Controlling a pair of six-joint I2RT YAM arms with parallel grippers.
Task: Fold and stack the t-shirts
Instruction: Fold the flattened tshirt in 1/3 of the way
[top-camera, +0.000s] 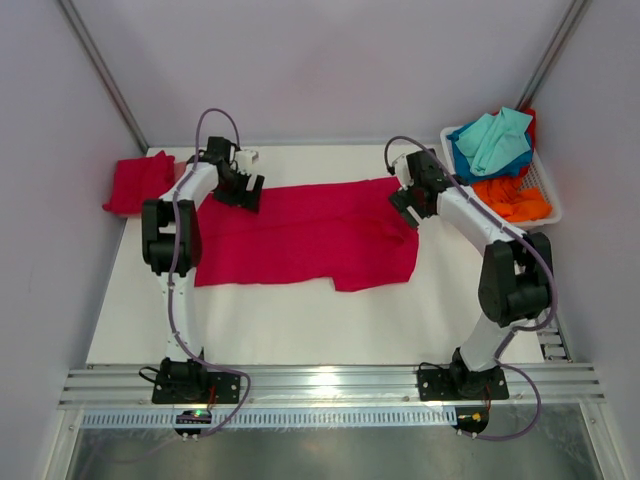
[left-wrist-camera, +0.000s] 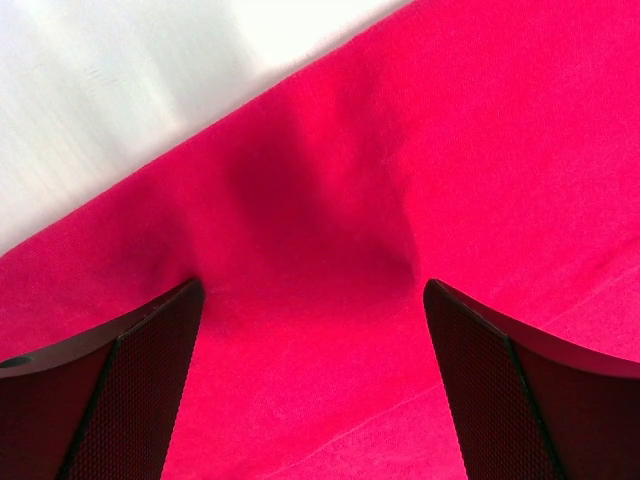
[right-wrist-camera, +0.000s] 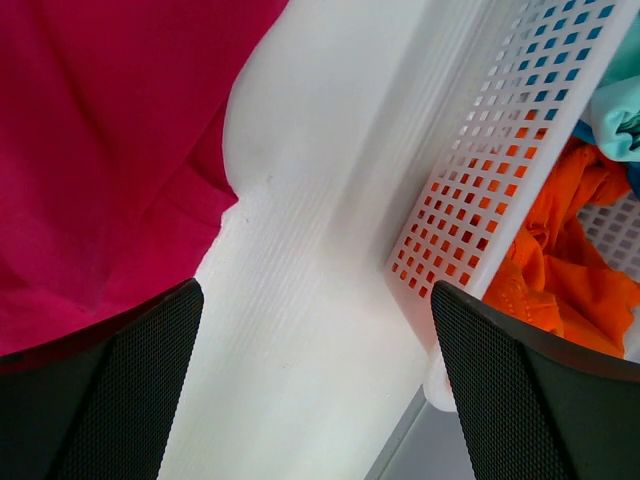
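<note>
Nearest the camera, the metal rail (top-camera: 330, 385) carried the two arm bases (top-camera: 190, 385), bolted side by side so that each arm could reach one end of the garment between them. Beyond the rail lay a bare stretch of the white bench (top-camera: 300, 320). Next came the red t-shirt (top-camera: 300, 235), lying flat across the middle of the bench with its long axis running left to right and a flap dipping toward the near side at its right end. It looked laid out for further folding, with the lengthwise fold in half already made. The left claw (left-wrist-camera: 310, 290) hung low over the shirt's far left edge, its fingers spread wide with a shallow dark ridge of cloth between them. Nothing was pinched, and I judged it was placed there to take that edge. The right claw (right-wrist-camera: 315, 290) was likewise spread and empty, over bare bench just beside the shirt's right edge, in the gap between the cloth and the basket (right-wrist-camera: 480, 190). It seemed poised to move onto the matching corner so that both ends could be lifted together. Farther back, at the left corner, a second red shirt (top-camera: 138, 183) sat in a compact bundle, well apart from the half-folded one and probably the start of the stack. At the far right the basket held an orange shirt (top-camera: 515, 198) on its near side and a teal shirt (top-camera: 495, 140) heaped behind it, apparently waiting their turn, so the task seemed to be in its early part.
</note>
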